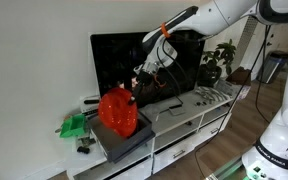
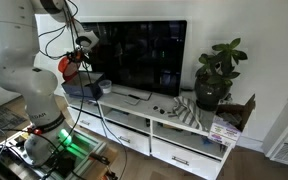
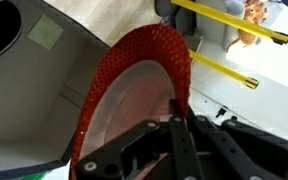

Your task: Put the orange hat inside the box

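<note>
The orange hat (image 1: 117, 110) hangs from my gripper (image 1: 136, 92), which is shut on its rim, just above the grey box (image 1: 124, 143) at the end of the white cabinet. In an exterior view the hat (image 2: 71, 67) shows partly behind the arm, over the box (image 2: 86, 88). In the wrist view the hat (image 3: 134, 75) shows its pale inside and red-orange mesh rim, with my fingers (image 3: 174, 110) closed on the rim. The box's grey wall (image 3: 44, 90) lies below it.
A dark TV (image 1: 119, 60) stands behind the hat. A small green object (image 1: 72, 125) lies beside the box. A potted plant (image 2: 216, 75) and loose items (image 1: 209, 95) sit on the white drawer cabinet (image 1: 184, 130). Yellow-handled tools (image 3: 229, 70) lie off the cabinet.
</note>
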Motion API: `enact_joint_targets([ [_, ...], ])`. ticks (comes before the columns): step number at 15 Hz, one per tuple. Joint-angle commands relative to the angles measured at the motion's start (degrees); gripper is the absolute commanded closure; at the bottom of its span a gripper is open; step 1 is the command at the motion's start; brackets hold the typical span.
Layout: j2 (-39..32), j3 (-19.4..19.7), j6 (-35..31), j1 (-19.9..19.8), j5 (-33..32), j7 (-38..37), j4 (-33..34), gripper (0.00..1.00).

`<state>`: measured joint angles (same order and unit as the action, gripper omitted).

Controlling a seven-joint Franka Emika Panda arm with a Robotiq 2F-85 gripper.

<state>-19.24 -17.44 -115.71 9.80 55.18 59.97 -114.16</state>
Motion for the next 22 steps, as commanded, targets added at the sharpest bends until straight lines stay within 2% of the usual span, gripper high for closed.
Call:
enact_joint_targets([
  [1, -2.97, 0.64, -0.56, -0.63, 6.42, 7.86, 0.38, 0.99],
  [5, -6.31, 1.20, -1.85, -0.34, 13.30, 13.14, 0.90, 0.99],
  [16, -15.47, 2.57, -5.64, 2.05, 31.02, 20.40, 1.58, 0.99],
  [22, -18.77, 4.44, -6.94, 3.71, 36.55, 23.24, 1.82, 0.99],
])
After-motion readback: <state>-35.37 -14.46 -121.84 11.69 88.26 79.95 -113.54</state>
